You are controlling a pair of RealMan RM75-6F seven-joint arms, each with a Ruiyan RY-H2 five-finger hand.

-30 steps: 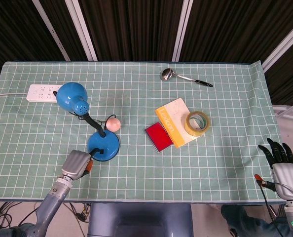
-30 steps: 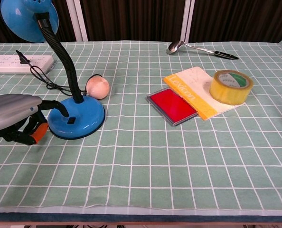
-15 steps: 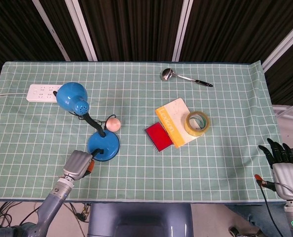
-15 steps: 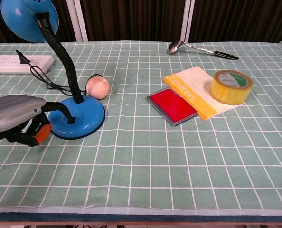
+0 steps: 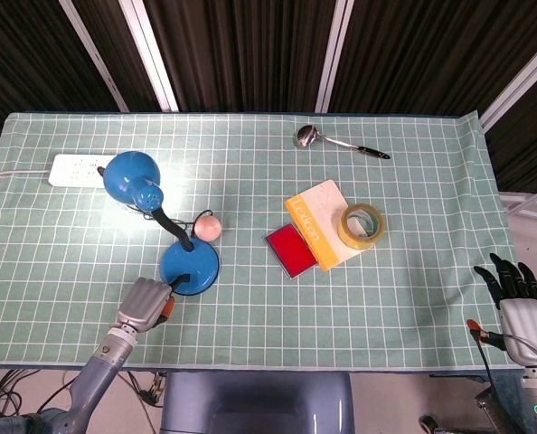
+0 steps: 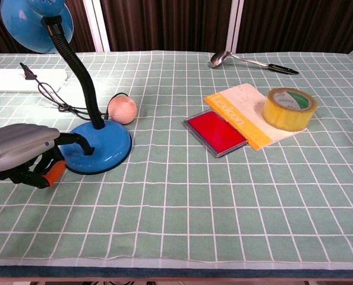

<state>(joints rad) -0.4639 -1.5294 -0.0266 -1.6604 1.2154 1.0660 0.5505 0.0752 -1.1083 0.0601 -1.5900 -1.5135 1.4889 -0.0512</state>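
Two hands show, and your left hand (image 6: pixel 23 153) sits at the front left of the table, fingers curled under and holding nothing, one dark finger reaching onto the round base of the blue desk lamp (image 6: pixel 99 148). A bright patch lies on the cloth under the lamp's shade (image 5: pixel 131 175), over the white power strip (image 5: pixel 77 168). Just behind the base rests a peach ball (image 6: pixel 122 109). Your right hand (image 5: pixel 514 294) hangs off the table's right front corner, fingers apart, empty, well apart from the yellow tape roll (image 5: pixel 361 225).
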